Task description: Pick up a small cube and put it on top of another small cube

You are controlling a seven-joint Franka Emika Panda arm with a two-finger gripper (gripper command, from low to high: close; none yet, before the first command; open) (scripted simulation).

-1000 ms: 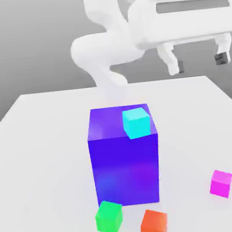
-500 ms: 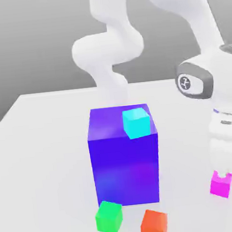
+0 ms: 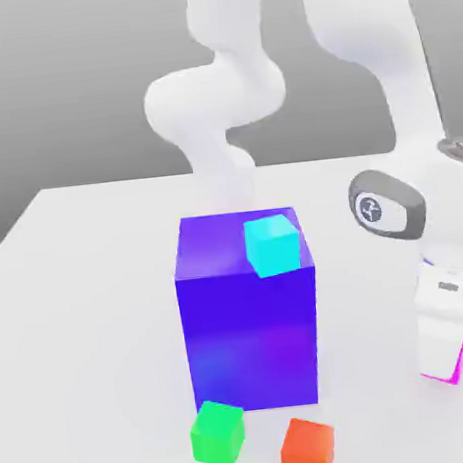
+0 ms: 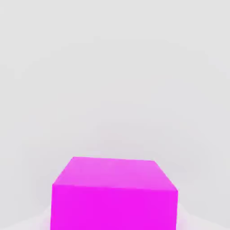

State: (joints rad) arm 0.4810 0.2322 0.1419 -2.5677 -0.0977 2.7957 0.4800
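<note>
At lower right of the exterior view, the gripper (image 3: 449, 368) points down at the white table (image 3: 81, 292), its jaws closed around the pink cube (image 3: 457, 367), which sits right of the blue block (image 3: 249, 309).

The arm (image 3: 230, 85) is glossy white throughout, built of thick rounded tubular segments joined by bulging elbows. The wrist housing carries a dark grey ring around a round cap (image 3: 373, 210) stamped with a small dark mark. The hand block (image 3: 446, 319) is boxy and white.
</note>
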